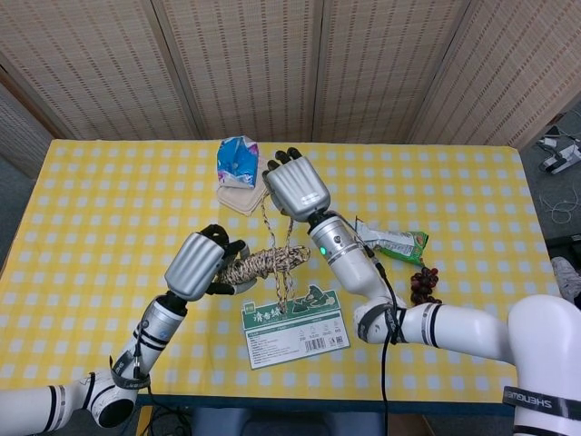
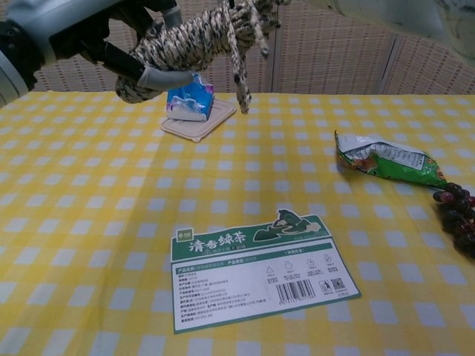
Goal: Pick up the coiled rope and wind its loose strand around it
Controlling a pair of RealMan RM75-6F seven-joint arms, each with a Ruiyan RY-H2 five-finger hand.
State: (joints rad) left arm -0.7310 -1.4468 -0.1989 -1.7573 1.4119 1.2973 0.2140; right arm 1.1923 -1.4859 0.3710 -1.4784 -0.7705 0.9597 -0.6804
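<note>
My left hand [image 1: 204,263] grips one end of the coiled rope [image 1: 268,262], a beige-and-dark twisted bundle held level in the air over the table. The chest view shows the same coiled rope [image 2: 197,41] high at the top left, in my left hand [image 2: 70,26]. The loose strand [image 1: 284,259] rises from the coil to my right hand [image 1: 296,185], which holds it above and behind the bundle. A short end of the loose strand [image 2: 240,74] dangles below the coil. The right hand is out of the chest view.
A green-and-white tea packet [image 1: 296,326] lies flat near the front edge. A blue pack on a beige tray [image 1: 238,163] sits at the back. A green snack bag [image 1: 392,242] and dark grapes [image 1: 424,286] lie to the right.
</note>
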